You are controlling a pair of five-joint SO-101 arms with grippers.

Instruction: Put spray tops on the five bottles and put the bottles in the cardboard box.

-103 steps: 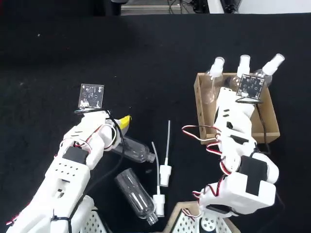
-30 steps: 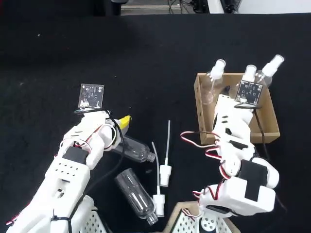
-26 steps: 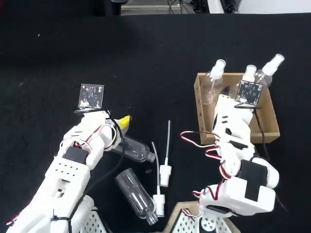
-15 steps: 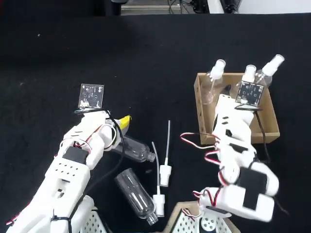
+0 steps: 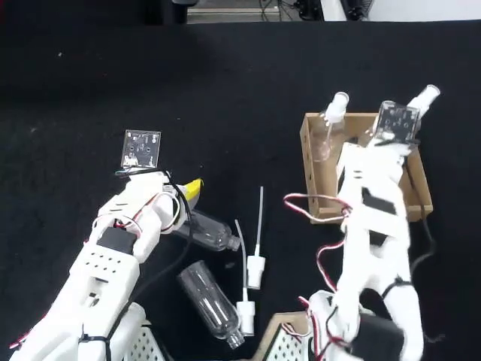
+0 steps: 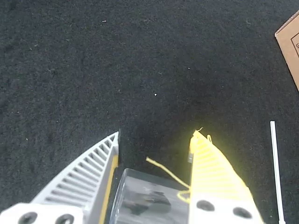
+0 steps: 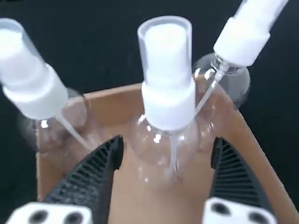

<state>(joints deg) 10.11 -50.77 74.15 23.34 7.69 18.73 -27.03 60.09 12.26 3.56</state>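
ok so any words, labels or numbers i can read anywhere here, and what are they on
No text here is readable.
cardboard box: a scrap of dark print at its edge in the left wrist view, cut off and too small to read.
left arm's board and right arm's board: tiny marks, too small to read.
bottles: clear, no label visible.

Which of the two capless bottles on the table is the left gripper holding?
The bottle farther from the arm bases, gripped at its base by the left gripper; the nearer bottle lies free.
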